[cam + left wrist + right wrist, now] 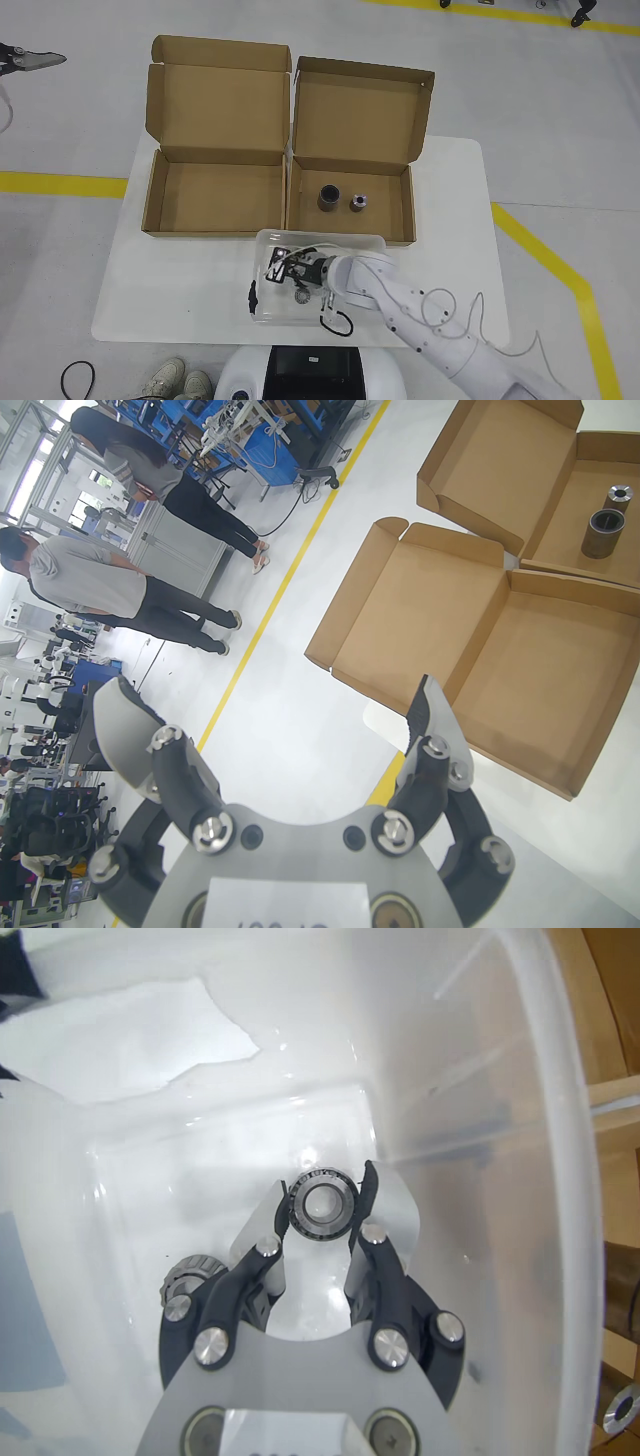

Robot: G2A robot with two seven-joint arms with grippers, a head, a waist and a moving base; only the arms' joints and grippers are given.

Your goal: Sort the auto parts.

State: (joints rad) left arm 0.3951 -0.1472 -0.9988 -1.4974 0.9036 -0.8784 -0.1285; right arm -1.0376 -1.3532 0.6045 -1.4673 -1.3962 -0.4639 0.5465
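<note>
My right gripper (322,1208) is down inside the clear plastic bin (372,241), its two fingers pressed against either side of a steel roller bearing (324,1211) that rests on the bin floor. A second bearing (192,1270) lies just beside one finger. In the top view the right gripper (297,272) sits mid-bin. The right cardboard box (395,215) holds a dark sleeve (328,197) and a small silver bushing (359,201). The left box (215,195) holds nothing. My left gripper (275,700) hangs open over the floor, well left of the table.
Both box lids stand open at the table's far side. A black cable hangs from my right gripper at the bin's near edge. The bin wall (500,1128) rises close to one right finger. Bare tabletop stretches to the right of the bin.
</note>
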